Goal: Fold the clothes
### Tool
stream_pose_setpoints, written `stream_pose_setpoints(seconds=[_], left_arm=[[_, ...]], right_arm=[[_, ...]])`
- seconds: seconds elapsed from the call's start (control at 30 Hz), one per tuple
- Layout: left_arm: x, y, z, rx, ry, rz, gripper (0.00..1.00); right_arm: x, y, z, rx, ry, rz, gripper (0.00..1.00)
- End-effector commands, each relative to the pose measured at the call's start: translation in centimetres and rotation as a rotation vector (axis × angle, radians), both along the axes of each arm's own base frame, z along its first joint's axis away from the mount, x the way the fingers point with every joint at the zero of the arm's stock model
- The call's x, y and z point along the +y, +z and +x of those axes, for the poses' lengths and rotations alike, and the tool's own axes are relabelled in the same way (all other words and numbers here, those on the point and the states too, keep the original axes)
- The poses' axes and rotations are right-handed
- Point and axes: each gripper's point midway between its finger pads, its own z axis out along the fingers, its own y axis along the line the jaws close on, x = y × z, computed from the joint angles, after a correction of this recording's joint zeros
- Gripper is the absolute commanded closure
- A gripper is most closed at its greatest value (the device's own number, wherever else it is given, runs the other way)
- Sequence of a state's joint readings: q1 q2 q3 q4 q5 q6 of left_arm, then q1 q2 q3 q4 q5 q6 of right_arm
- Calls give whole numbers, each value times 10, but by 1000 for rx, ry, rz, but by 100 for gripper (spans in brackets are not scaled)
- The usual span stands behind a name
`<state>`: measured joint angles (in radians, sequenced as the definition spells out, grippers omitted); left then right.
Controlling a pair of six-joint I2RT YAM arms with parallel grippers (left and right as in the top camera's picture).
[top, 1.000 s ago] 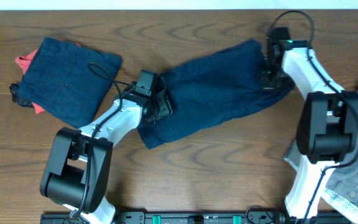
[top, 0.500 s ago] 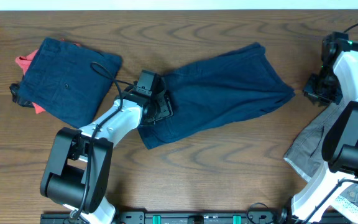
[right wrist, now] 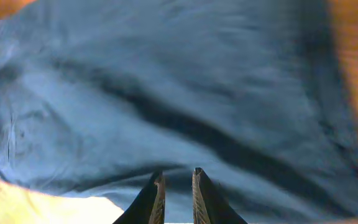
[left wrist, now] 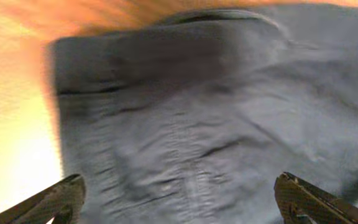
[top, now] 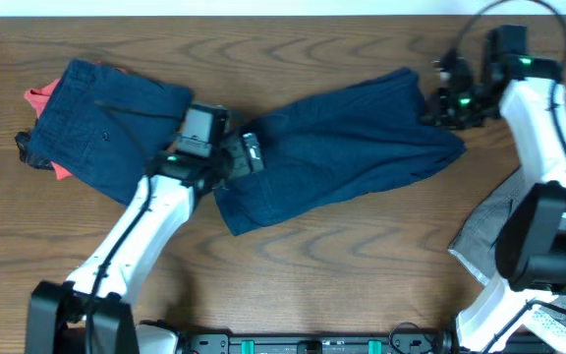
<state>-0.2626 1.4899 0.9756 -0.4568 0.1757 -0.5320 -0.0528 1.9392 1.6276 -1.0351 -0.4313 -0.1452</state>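
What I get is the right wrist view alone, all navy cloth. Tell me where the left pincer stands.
Observer: The left pincer is at the left end of the spread navy shorts.
Operator: Give me its state.
Observer: Its fingers stand wide apart, holding nothing.
Operator: Report what lies far left.
Observer: A folded navy garment lies there, on top of a coral-red piece.

We get the whole table [top: 362, 258] top-down; both blurry wrist views look closely, apparently, at the same navy shorts [top: 342, 157].
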Motion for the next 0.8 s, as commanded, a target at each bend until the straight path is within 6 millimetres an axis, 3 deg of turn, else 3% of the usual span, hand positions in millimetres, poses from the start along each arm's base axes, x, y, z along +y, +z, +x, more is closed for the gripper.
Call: stream_pose_setpoints(seconds=[0.0,0.2,0.43,0.6,0.67,0.77], left_arm=[[24,-22,-8,91,112,23,2],[26,-58,-16,165,92,6,2],[10,-92,-18,209,8,-54,2],[-22,-101,-10,190,-104,-196,2],[-29,-103,-8,182,-123,-220,17],[-31,-101,-7,163,-162,-210,55]], right_arm=[[31,-13,-7,6,137,-8,84],[57,-24,-14,34,201,-19,84],[58,-25,-19,61,194,-20,85],[58,-25,-21,68,197,-19,85],[60,-25,-22,69,202,-19,85],[65,-26,-24,63,234,-24,85]])
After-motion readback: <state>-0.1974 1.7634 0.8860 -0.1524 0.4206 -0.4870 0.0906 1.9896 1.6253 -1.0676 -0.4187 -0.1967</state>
